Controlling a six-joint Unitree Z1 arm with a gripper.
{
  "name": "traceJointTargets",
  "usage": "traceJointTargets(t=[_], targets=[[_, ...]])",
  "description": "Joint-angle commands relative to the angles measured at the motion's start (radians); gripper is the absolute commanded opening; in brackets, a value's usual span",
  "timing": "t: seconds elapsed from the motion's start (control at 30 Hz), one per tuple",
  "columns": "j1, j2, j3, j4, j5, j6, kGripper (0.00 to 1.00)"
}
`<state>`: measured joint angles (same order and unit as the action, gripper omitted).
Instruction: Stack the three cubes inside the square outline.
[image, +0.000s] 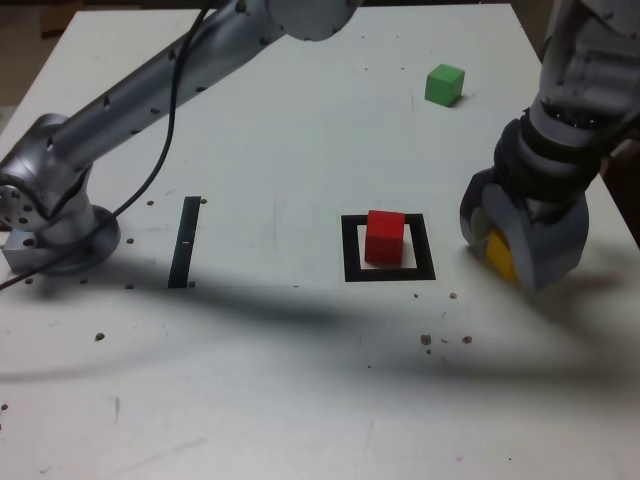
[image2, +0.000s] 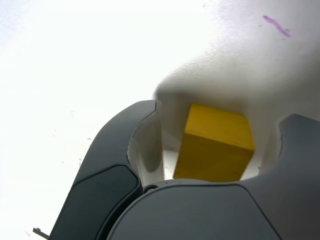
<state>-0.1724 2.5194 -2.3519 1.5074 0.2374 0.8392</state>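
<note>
In the wrist view the yellow cube (image2: 215, 145) sits between the two dark jaws of the gripper (image2: 210, 150), a pale gap showing on each side of it, so the jaws stand part-way closed around the block without a grip that can be confirmed; whether the pads touch it I cannot tell. The cube rests on the white table (image2: 75, 75), its faces turned slightly against the jaw line.

In the exterior view, nearest the camera among the task's things, the gripper (image: 510, 245) points down at the table with a corner of the yellow cube (image: 498, 255) peeping out low between the jaws. From the gripper, the square outline (image: 350, 250) lies at about nine o'clock, near but apart, and the red cube (image: 385, 235) stands inside it on the white centre. That is the relation the coming move turns on, I judge: once held, the yellow block must lift and travel toward nine o'clock to land on the red one.

Farther back, at roughly eleven o'clock from the gripper and well apart, the green cube (image: 444, 84) waits alone
</note>
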Motion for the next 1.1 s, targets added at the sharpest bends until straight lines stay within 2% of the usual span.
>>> traceJointTargets(t=[0.0, 0.17, 0.6, 0.83, 1.07], targets=[[-0.005, 0.007, -0.008, 0.001, 0.001, -0.001, 0.4], [-0.013, 0.009, -0.018, -0.001, -0.002, -0.001, 0.3], [-0.015, -0.029, -0.004, 0.008, -0.008, -0.03, 0.3], [-0.014, -0.143, 0.08, 0.008, -0.01, -0.13, 0.3], [-0.001, -0.255, 0.197, 0.008, -0.002, -0.305, 0.3]])
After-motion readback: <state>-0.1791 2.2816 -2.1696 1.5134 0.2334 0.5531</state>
